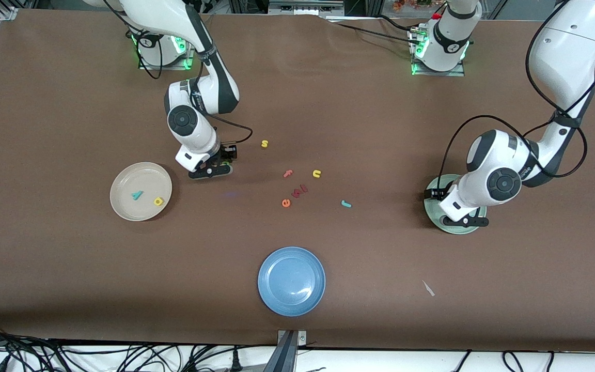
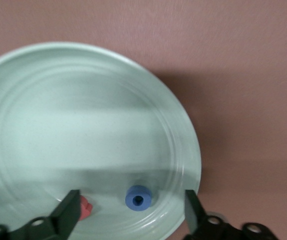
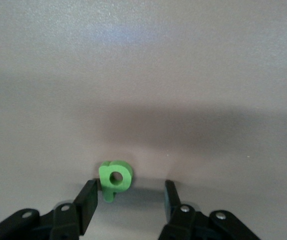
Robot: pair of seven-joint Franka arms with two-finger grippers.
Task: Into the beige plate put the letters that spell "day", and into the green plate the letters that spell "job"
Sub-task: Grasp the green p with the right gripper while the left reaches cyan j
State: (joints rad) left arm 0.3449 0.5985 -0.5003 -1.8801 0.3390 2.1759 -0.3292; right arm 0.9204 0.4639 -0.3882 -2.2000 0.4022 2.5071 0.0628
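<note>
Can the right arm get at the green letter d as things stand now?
Probably yes. The right gripper hangs low over the table beside the beige plate, and the green d lies on bare table just by its fingers, which stand apart, with nothing between.

Both arms are glossy white with dark grey joint bands and round black caps. Black cables loop along them, and green lights glow at the bases. The fingers (image 3: 87, 205) look black, perhaps screw-fastened.

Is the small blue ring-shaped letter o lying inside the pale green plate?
Yes, the left wrist view shows the small blue ring-shaped letter o resting on the pale green plate, near its rim.
</note>
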